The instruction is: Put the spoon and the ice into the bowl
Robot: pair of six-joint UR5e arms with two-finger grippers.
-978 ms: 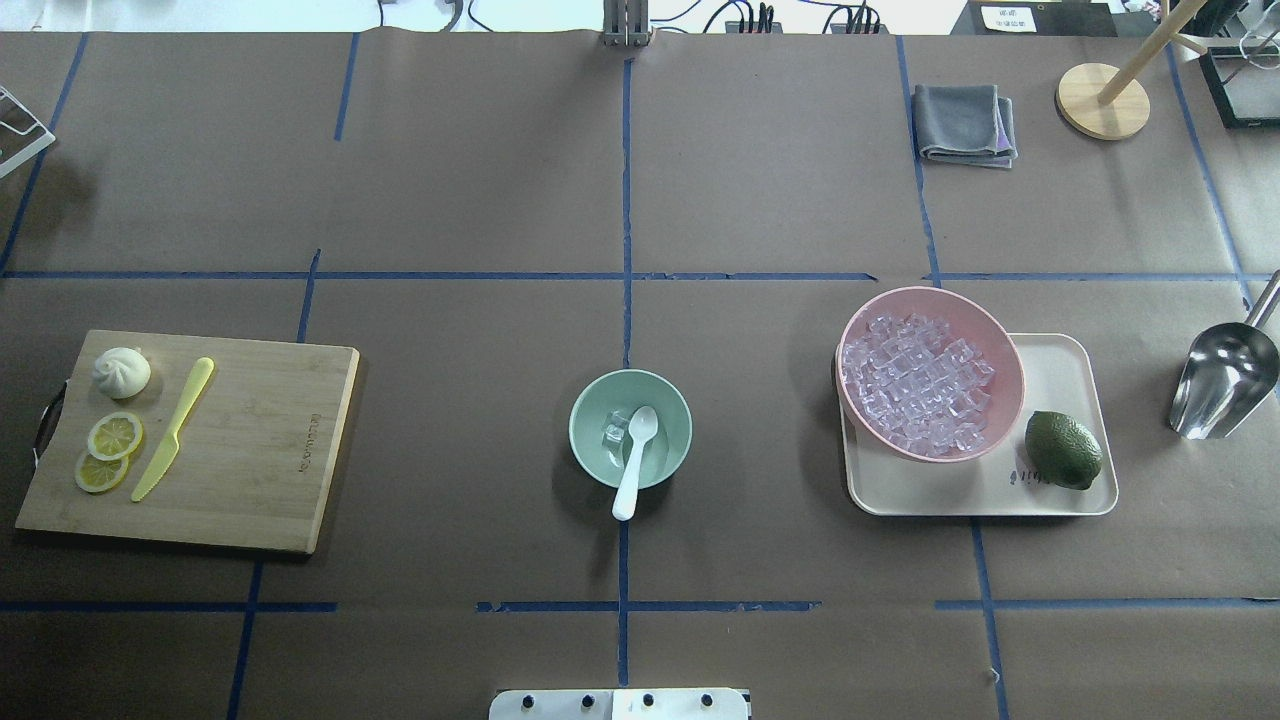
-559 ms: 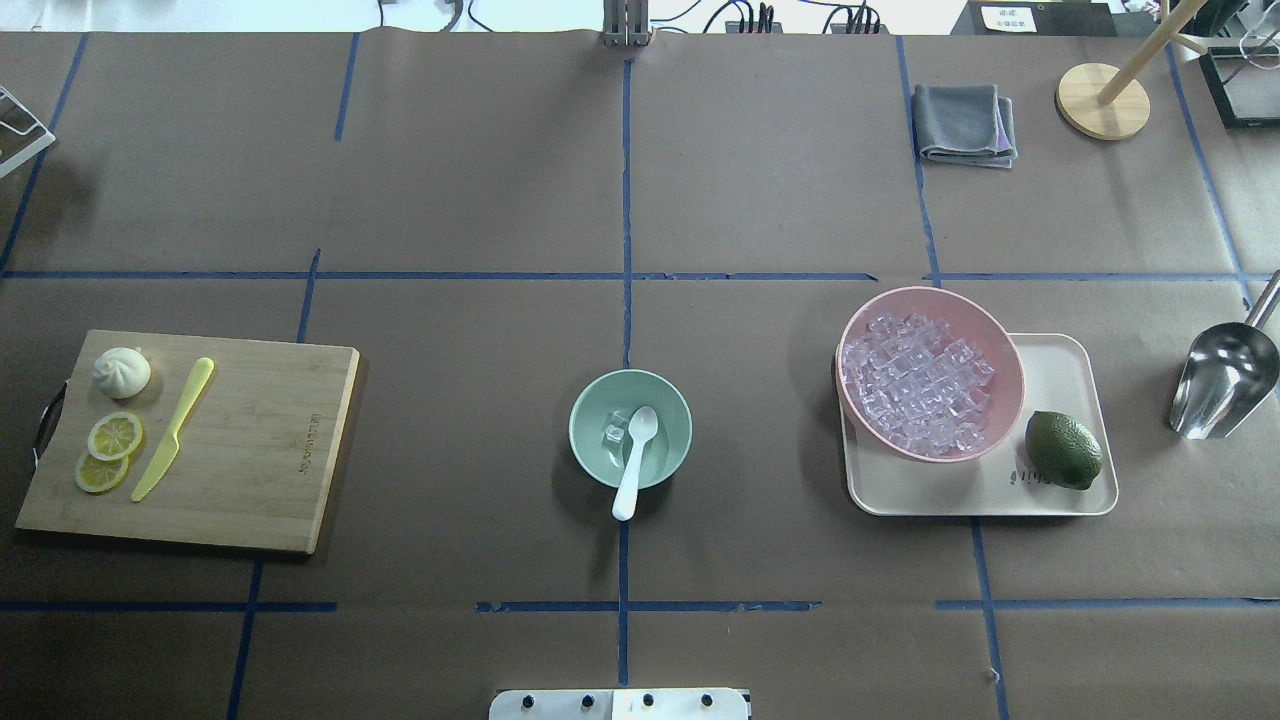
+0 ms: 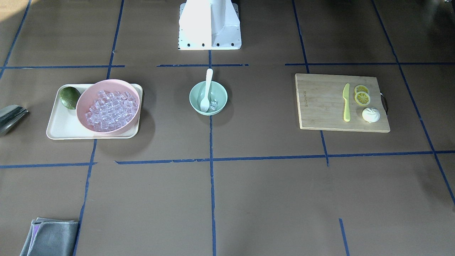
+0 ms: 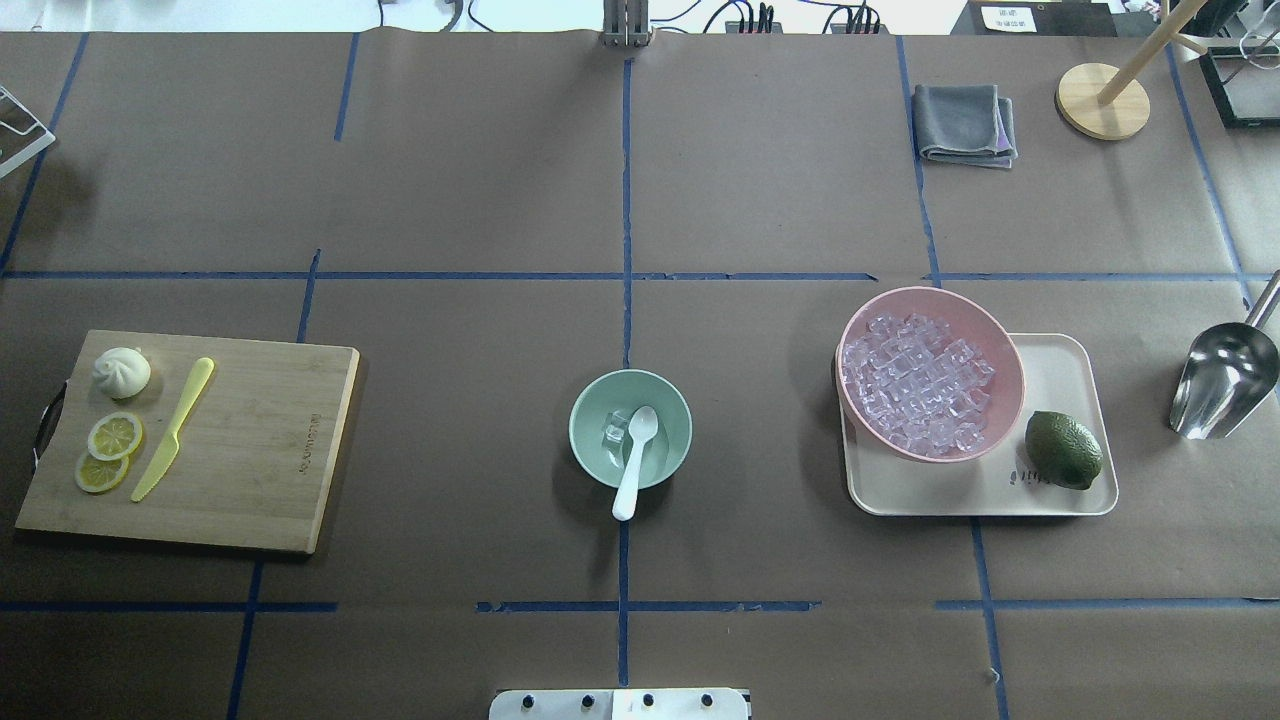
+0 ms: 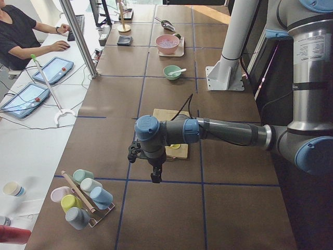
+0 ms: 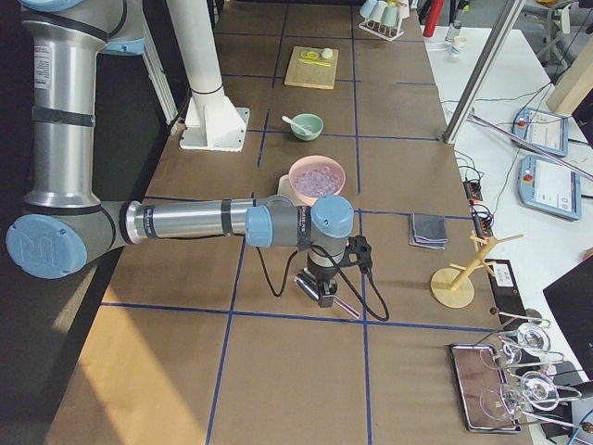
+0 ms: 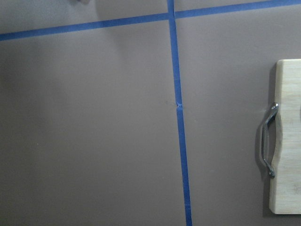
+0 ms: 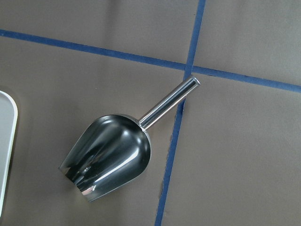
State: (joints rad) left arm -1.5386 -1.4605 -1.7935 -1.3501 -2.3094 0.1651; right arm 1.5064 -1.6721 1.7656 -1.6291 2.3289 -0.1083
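Front-facing, bowl (image 3: 219, 93): mint-green, upright on the desk (image 3: 270, 199), on the centre tape line in front of the robot's base.
Front-facing, spoon (image 3: 208, 84): its head is down inside the bowl and its handle leans over the rim toward the base.
Front-facing, ice (image 3: 213, 105): clear cubes lie at the bottom of the bowl, just beside the spoon's head.
Front-facing, pink bowl (image 3: 79, 104): stands on a cream tray (image 3: 58, 129) and holds a cube pile (image 3: 110, 110); a dark green fruit (image 3: 69, 97) lies on the tray beside it.
Overhead, cutting board (image 4: 260, 450): well apart from the bowl, on the robot's left; it carries a yellow-green knife (image 4: 172, 430), two lemon slices (image 4: 115, 436) and a white bun (image 4: 121, 371).
Overhead, right side: a metal scoop (image 4: 1222, 385) lies beyond the tray; a grey cloth (image 4: 962, 122) and a wooden stand (image 4: 1103, 100) sit toward the far edge.
Exterior left, left claw (image 5: 155, 176): hangs pointing down above the desk past the cutting board's end, far from the bowl; I cannot tell whether its fingers are apart or together.
Exterior right, right claw (image 6: 321, 295): hangs low above the desk close to the scoop, near the tray; I cannot tell whether it is apart or together.
Left wrist, ground: bare desk with crossing blue tape; the cutting board's metal handle shows at the right edge.
Right wrist, ground: the scoop lies mouth up with its handle across a tape line; a corner of the tray shows at the left edge.
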